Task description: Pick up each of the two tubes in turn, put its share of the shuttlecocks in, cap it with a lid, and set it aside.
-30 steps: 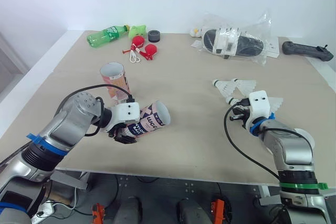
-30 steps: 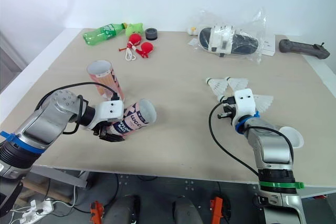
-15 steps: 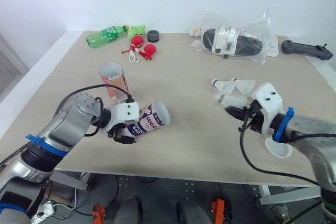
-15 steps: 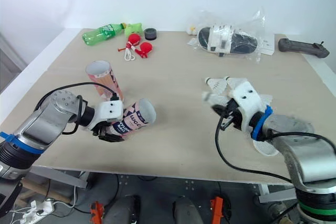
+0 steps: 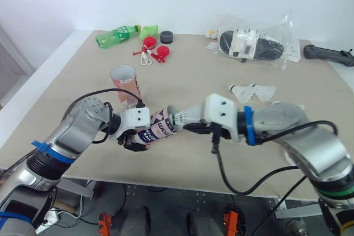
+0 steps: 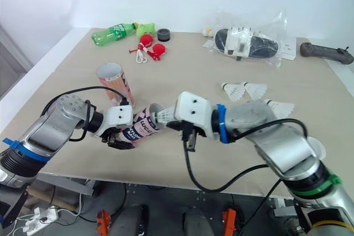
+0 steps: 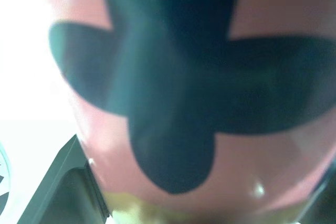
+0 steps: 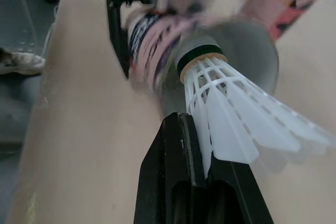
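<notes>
My left gripper [image 5: 133, 142] is clamped around the lower end of the tilted tube [image 5: 158, 127]. The tube is pink with dark lettering and sits near the front edge of the table [image 5: 193, 81], with its open mouth turned toward my right side. I cannot tell whether its base touches the tabletop. From my left wrist, its pink wall with a dark pattern sits right against the camera. My right gripper [image 5: 193, 126] pinches a white shuttlecock [image 5: 187, 117] by the skirt. The green-banded cork points at the tube's mouth and sits just at the rim. The upright tube [image 5: 125, 84] stands open-topped just behind the tilted one. Off to my right, two loose shuttlecocks [image 5: 253, 92] lie side by side on the table, well apart from the tubes. A third shuttlecock [image 6: 283, 106] lies near them, beside my right forearm. Along the far edge are a green bottle [image 5: 116, 35], a pair of red balls on a cord [image 5: 155, 52], a black disc [image 5: 166, 37], a clear plastic bag [image 5: 254, 45] and a black handle [image 5: 329, 54].
</notes>
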{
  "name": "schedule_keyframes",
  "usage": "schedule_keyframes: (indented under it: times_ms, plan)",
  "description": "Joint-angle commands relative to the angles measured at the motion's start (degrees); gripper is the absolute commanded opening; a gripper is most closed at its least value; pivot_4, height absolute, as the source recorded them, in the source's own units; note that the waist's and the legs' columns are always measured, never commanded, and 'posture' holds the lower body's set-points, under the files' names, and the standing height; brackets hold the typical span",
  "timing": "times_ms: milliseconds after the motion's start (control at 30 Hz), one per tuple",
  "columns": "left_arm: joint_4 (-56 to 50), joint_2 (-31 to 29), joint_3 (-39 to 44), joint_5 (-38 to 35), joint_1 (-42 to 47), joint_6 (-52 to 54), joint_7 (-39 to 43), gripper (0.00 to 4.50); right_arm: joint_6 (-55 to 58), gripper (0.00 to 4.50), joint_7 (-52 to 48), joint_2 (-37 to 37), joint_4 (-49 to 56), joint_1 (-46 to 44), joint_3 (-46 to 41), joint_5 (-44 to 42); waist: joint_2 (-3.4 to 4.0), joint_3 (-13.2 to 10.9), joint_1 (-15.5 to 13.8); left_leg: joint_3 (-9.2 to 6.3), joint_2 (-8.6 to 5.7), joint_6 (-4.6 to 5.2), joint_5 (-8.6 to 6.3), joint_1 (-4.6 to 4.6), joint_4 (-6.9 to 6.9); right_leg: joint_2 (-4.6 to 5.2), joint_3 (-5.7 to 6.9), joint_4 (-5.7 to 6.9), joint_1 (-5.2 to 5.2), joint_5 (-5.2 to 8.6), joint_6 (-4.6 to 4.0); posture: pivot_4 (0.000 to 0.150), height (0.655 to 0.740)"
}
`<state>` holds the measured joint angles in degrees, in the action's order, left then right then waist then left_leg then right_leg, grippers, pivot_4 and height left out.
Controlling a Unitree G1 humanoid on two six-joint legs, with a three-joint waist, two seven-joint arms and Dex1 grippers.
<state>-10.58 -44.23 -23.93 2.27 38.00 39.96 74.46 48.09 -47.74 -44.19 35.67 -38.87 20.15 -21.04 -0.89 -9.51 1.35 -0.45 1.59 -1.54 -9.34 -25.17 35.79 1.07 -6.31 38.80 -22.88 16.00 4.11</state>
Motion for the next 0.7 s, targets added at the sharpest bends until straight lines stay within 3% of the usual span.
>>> schedule_keyframes:
  times_ms: [33, 133, 400, 433, 500, 533, 567, 633, 700]
  plan:
    - [0.53, 0.61, -2.85, 0.19, -2.14, 1.3, -0.81, 3.29, -1.52, 0.05, -0.86, 1.37, 0.57, -1.6, 0.81, 0.86, -0.03, 0.02, -0.01, -0.05, 0.01, 0.0, 0.0, 0.0, 0.01, -0.01, 0.06, 0.0, 0.03, 0.02, 0.01, 0.15, 0.74]
    - [0.39, 0.65, -2.83, 0.12, -2.24, 1.49, -1.03, 3.29, -1.62, 0.97, -1.73, 2.15, 0.71, -1.97, -0.01, 0.39, -0.03, 0.02, 0.03, -0.05, 0.03, 0.0, 0.0, 0.04, 0.02, 0.0, 0.09, 0.0, 0.05, 0.06, -0.06, 0.15, 0.74]
    - [0.04, 0.8, -2.72, 0.02, -2.52, 1.77, -1.61, 3.29, -0.75, 4.28, -5.43, 0.2, 0.5, -2.48, -6.01, -2.85, -0.03, 0.02, -0.02, -0.09, -0.01, 0.0, 0.0, 0.03, 0.01, 0.03, 0.14, 0.0, 0.1, 0.08, -0.02, 0.15, 0.74]
    - [0.02, 0.82, -2.7, 0.02, -2.55, 1.76, -1.68, 3.29, -0.79, 4.46, -6.35, -0.22, -0.16, -2.65, -7.57, -3.87, -0.03, 0.02, -0.02, -0.09, -0.01, 0.0, 0.0, 0.03, 0.01, 0.03, 0.14, 0.0, 0.11, 0.07, -0.01, 0.15, 0.74]
    - [0.03, 0.88, -2.68, 0.01, -2.55, 1.75, -1.82, 3.29, -0.24, 4.34, -8.06, -0.8, -1.35, -2.94, -10.44, -6.53, -0.03, 0.02, -0.02, -0.11, 0.0, 0.0, 0.0, 0.05, 0.0, 0.0, 0.16, 0.0, 0.13, 0.08, 0.01, 0.15, 0.74]
    - [-0.05, 0.86, -2.63, 0.0, -2.55, 1.76, -1.88, 3.29, 0.39, 4.02, -9.67, -1.43, -2.36, -3.23, -12.31, -8.71, -0.03, 0.02, -0.02, -0.13, 0.0, 0.01, 0.0, 0.05, 0.0, 0.0, 0.17, 0.0, 0.13, 0.08, 0.01, 0.15, 0.74]
    - [-0.11, 0.86, -2.59, -0.03, -2.55, 1.81, -1.94, 3.29, 0.74, 3.43, -10.19, -1.56, -3.55, -3.65, -13.44, -9.78, -0.03, 0.01, -0.03, -0.15, 0.01, 0.01, 0.0, 0.08, 0.02, 0.0, 0.21, 0.0, 0.18, 0.06, 0.0, 0.15, 0.74]
    - [0.12, 0.98, -2.63, 0.02, -2.41, 1.72, -2.07, 3.29, -0.1, 2.83, -10.84, -1.81, -6.07, -4.18, -13.92, -9.91, -0.03, 0.01, 0.0, -0.1, 0.02, 0.07, 0.04, 0.08, 0.08, 0.04, 0.23, 0.0, 0.22, 0.12, -0.18, 0.15, 0.74]
    - [0.34, 1.09, -2.69, 0.05, -2.29, 1.62, -2.2, 3.29, -2.03, 1.9, -10.34, -1.53, -8.93, -4.76, -12.73, -7.8, -0.03, 0.01, 0.01, -0.08, 0.04, 0.09, 0.06, 0.12, 0.12, 0.05, 0.24, -0.01, 0.25, 0.09, -0.21, 0.15, 0.74]
